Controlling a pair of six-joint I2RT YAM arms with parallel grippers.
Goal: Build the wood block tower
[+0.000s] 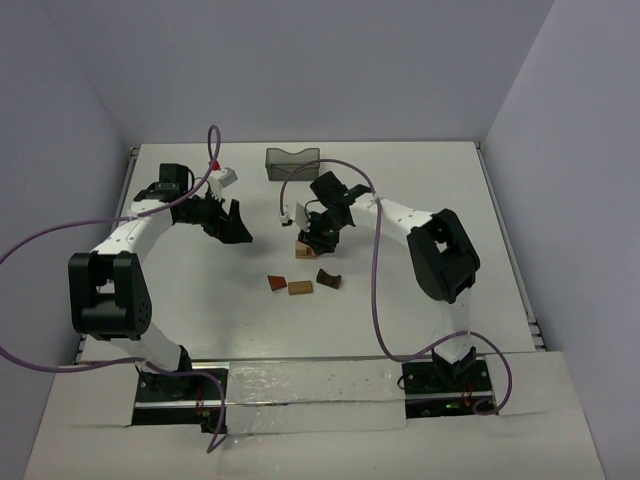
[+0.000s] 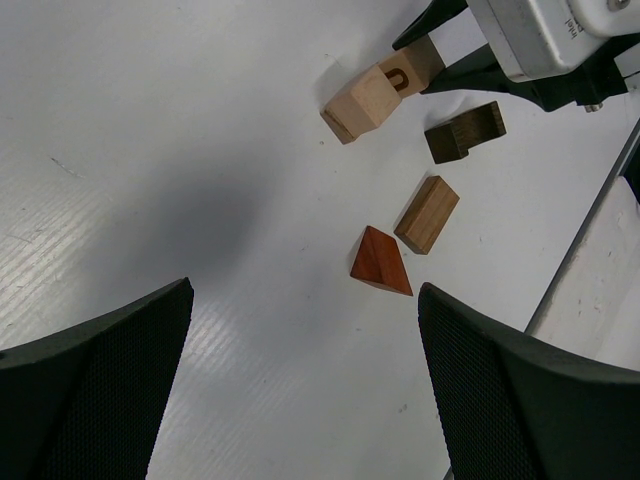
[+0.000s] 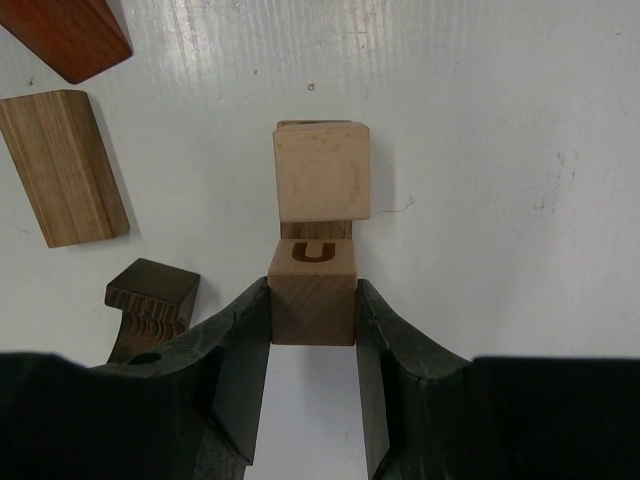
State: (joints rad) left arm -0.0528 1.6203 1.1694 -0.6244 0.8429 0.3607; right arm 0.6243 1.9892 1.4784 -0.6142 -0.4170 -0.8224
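My right gripper (image 3: 312, 295) is shut on a tan cube marked U (image 3: 313, 262), down close to the table. A paler cube (image 3: 322, 170) sits just beyond it, on top of a flat wooden piece (image 3: 316, 229) that shows between the two cubes. Off to the side lie a tan bar (image 3: 65, 165), a reddish-brown wedge (image 3: 65, 35) and a dark brown arch (image 3: 150, 305). In the top view these loose blocks (image 1: 300, 288) lie in front of the right gripper (image 1: 318, 238). My left gripper (image 1: 235, 222) hangs open above bare table, left of the blocks, with the wedge (image 2: 380, 262) beyond its fingers.
A dark translucent bin (image 1: 293, 162) stands at the back of the table, behind the right gripper. White walls close in the table on the left, the back and the right. Purple cables loop off both arms.
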